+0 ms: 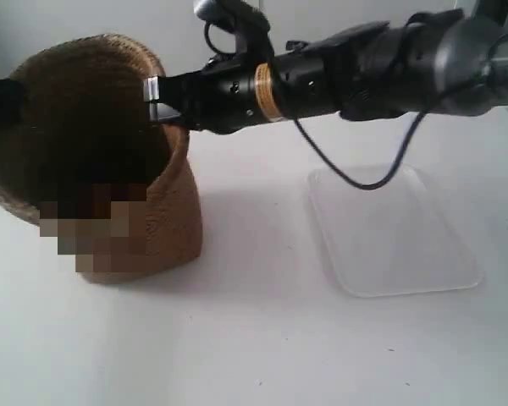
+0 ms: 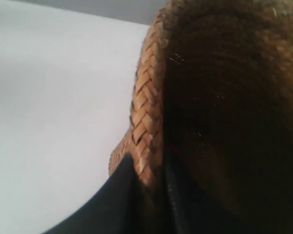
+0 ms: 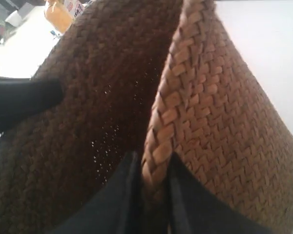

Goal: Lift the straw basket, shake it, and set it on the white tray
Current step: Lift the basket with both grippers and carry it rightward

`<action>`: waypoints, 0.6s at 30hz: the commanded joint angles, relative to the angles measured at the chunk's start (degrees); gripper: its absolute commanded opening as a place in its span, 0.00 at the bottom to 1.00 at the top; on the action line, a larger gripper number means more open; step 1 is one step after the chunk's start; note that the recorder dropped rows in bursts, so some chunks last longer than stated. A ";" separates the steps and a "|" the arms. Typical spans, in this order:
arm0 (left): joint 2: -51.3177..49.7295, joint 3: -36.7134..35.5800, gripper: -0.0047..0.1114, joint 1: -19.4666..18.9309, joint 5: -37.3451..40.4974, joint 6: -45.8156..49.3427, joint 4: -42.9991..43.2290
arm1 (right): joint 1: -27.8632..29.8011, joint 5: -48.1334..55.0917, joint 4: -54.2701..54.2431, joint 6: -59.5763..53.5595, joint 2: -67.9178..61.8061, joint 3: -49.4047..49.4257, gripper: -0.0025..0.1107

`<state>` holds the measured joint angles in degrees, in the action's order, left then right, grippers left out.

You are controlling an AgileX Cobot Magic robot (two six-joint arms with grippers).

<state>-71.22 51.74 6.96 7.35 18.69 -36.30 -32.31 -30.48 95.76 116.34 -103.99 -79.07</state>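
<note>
White tabletop (image 1: 237,355), grey wall (image 1: 34,21); white tray (image 1: 389,228) near straw basket (image 1: 171,222).

1. Exterior view: no legible text, brand or number. One patch on the wall of the straw basket (image 1: 165,220) is pixelated and cannot be read.
2. Left wrist view: no legible marking on any surface shown.
3. Right wrist view: the other arm (image 3: 74,6) beyond the basket rim carries an orange band; any print there is too blurred and too small to read.
</note>
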 commanded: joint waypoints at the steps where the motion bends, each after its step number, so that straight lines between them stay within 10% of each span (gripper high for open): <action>1: 11.88 -3.63 0.04 13.35 1.29 13.43 -7.32 | -0.25 -4.28 4.19 -4.18 15.78 4.14 0.02; 6: 29.63 -12.57 0.04 24.30 0.13 13.64 -4.58 | -0.86 0.72 4.19 -6.84 31.08 19.76 0.02; 11: 30.36 -27.92 0.04 25.31 -13.26 9.20 -5.25 | -2.23 25.13 4.19 -6.84 27.90 34.60 0.02; 18: 32.65 -17.52 0.04 27.62 -6.05 12.06 0.58 | -6.63 30.96 4.19 -12.56 38.60 31.58 0.02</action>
<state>-42.28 28.23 32.61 -6.05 27.64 -38.90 -36.80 -2.65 98.86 109.31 -72.44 -45.66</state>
